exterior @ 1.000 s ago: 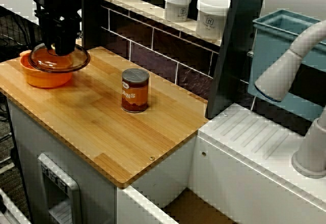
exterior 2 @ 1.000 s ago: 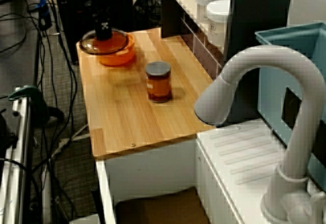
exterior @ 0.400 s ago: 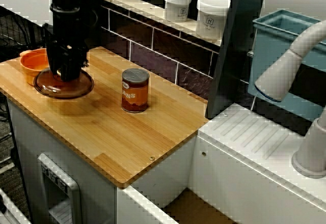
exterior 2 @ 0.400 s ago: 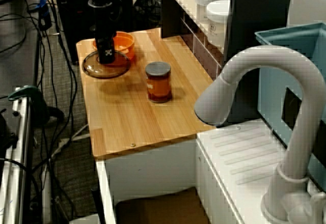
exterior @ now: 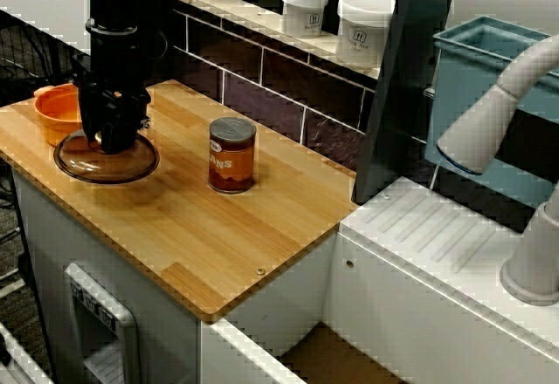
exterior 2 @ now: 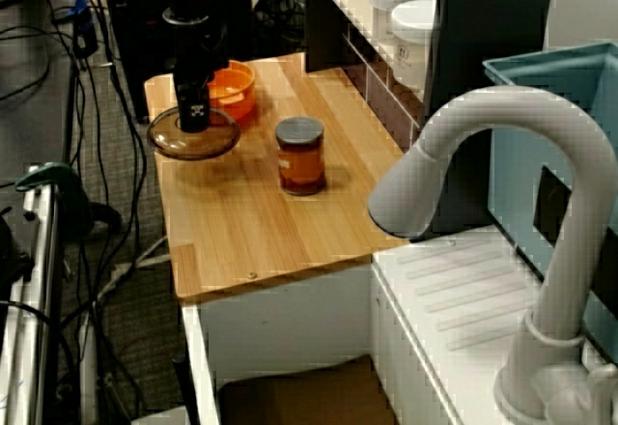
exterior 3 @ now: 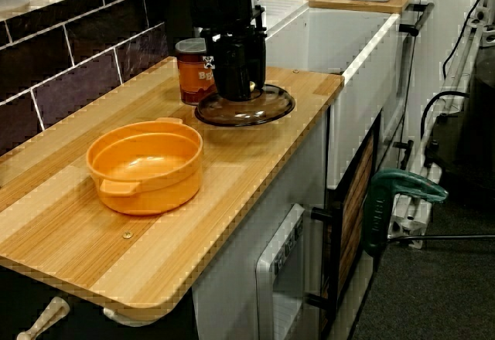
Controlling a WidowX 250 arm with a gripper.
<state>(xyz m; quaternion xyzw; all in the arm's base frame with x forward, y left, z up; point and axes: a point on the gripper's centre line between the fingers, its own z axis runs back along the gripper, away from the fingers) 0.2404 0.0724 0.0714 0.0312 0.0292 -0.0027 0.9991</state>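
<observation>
Under the fingers (exterior 3: 229,76), glass lid (exterior 3: 272,109)

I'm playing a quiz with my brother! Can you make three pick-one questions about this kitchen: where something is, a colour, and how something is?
1. Where is the glass lid? A) on the floor B) just over the wooden counter C) on the shelf
2. What colour is the pot? A) orange B) blue C) green
3. How is the pot? A) upside down B) covered C) open on top
Answers: B, the glass lid hangs just over the wood beside the can; A, its walls are orange all round; C, you can see right inside it.
</observation>
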